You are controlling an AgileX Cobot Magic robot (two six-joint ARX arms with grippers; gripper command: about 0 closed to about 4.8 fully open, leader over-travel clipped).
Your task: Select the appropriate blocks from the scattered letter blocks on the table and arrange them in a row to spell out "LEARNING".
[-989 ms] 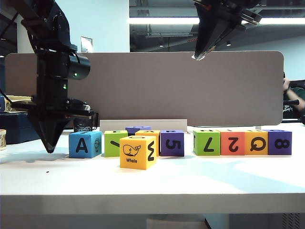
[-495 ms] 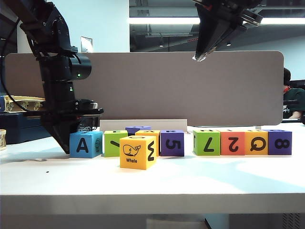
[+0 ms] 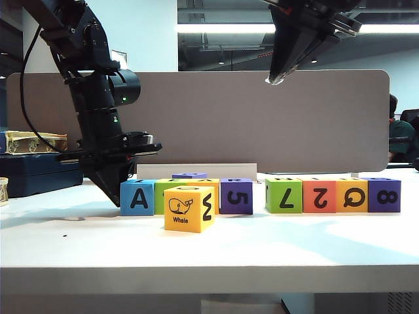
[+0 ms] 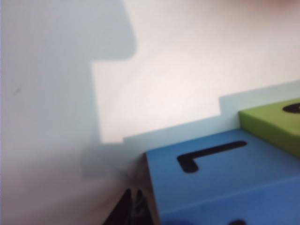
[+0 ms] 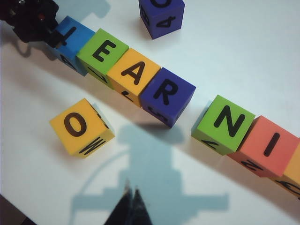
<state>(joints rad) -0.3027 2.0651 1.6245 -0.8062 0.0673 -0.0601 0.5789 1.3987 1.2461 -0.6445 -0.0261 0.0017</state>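
While my left jaws (image 3: pixel 124 196), clenched on nothing, press the blue block (image 3: pixel 138 197) at lower left of the exterior frame toward the green block (image 5: pixel 102 51), I judge a slow, level push best, so L meets E squarely. A gap still splits the purple R block (image 5: pixel 167 95) from the green N block (image 5: pixel 226 123). My right jaws (image 3: pixel 273 77), also clenched empty, hang at upper right above the white table (image 3: pixel 275 248), the grey divider panel (image 3: pixel 216 118) behind.
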